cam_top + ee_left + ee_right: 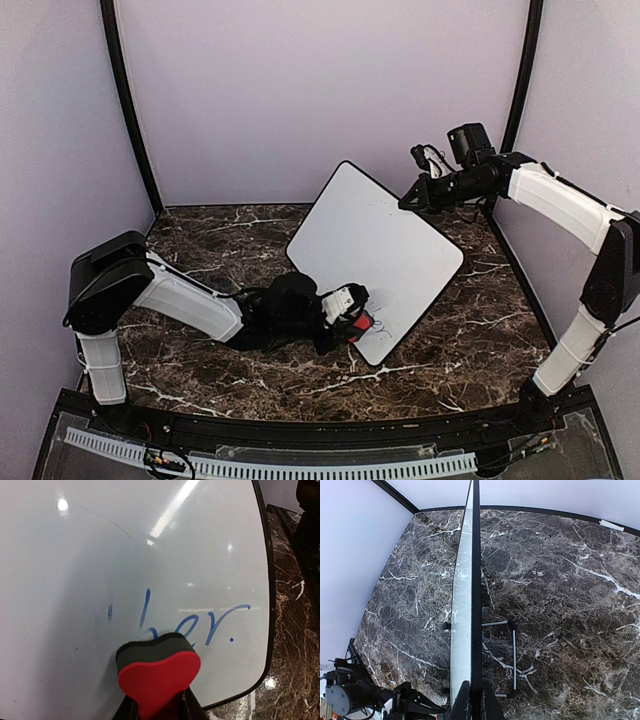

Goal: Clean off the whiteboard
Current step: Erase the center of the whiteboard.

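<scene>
The whiteboard [375, 250] stands tilted on one corner on the marble table, glossy white with a thin black edge. Blue handwriting [210, 622] remains near its lower corner. My left gripper [352, 318] is shut on a red eraser [157, 675] with a dark felt face, which is pressed against the board over the left part of the writing. My right gripper [410, 198] is shut on the board's upper right edge. In the right wrist view the whiteboard [464, 605] is seen edge-on, running down between that gripper's [476, 702] fingers.
A wire stand [513, 660] sticks out behind the board onto the dark marble table [200, 370]. Pale walls close in the back and both sides. The left arm [350, 695] shows low on the board's front side.
</scene>
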### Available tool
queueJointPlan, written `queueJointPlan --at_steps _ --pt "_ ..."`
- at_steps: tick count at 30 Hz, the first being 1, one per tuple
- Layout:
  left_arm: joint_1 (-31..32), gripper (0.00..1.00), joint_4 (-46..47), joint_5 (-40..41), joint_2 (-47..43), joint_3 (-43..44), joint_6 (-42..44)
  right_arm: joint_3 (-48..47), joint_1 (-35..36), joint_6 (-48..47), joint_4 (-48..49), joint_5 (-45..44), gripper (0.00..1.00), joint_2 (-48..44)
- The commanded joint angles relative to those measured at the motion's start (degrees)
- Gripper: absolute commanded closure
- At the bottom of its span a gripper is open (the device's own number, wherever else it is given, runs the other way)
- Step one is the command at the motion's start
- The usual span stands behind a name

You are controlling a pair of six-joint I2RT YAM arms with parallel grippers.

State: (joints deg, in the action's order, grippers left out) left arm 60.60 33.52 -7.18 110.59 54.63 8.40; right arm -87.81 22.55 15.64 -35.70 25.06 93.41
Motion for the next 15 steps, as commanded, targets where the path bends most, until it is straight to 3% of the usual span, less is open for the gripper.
queueJointPlan --at_steps 1,15 --pt "0.2 1.0 -1.3 2.0 -0.7 4.3 2.8 1.6 1.0 1.0 -0.7 0.6 1.0 -0.5" --pt "-1.3 1.0 -1.9 2.2 -1.9 9.5 4.0 2.0 1.0 0.8 -0.4 0.9 1.0 -0.6"
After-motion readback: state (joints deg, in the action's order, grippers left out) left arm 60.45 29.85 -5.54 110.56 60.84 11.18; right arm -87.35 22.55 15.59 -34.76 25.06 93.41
